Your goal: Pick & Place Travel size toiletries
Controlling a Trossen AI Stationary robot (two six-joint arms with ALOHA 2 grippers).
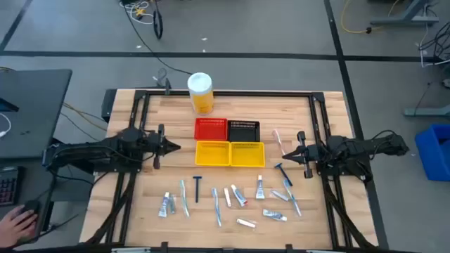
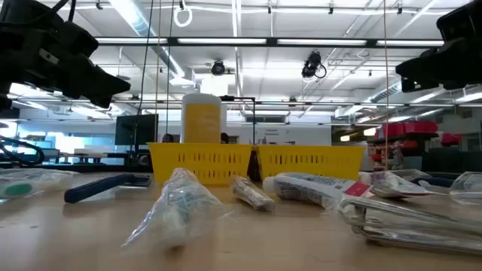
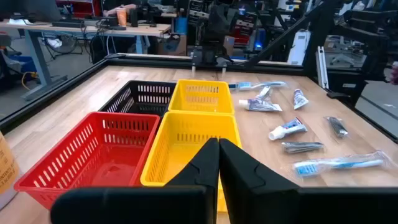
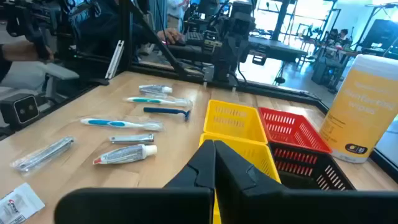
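Note:
The travel size toiletries point(image 1: 240, 196) lie scattered on the wooden table near its near edge: white tubes point(image 4: 125, 154), wrapped pale toothbrushes point(image 3: 339, 163) and blue-handled razors point(image 4: 168, 111). One razor point(image 1: 281, 169) and one toothbrush point(image 1: 277, 140) lie right of the baskets, close to my right gripper. My left gripper point(image 1: 176, 147) point(image 3: 218, 146) hovers shut, left of the yellow baskets. My right gripper point(image 1: 285, 155) point(image 4: 214, 149) hovers shut, right of them. Neither touches anything.
Between the grippers stand a red basket point(image 1: 211, 129), a black basket point(image 1: 243, 131) and two yellow baskets point(image 1: 212, 152) point(image 1: 247, 154). A tall yellow canister with a white lid point(image 1: 200, 93) stands behind them near the far edge. A person's hand point(image 1: 17, 223) shows off the table's left.

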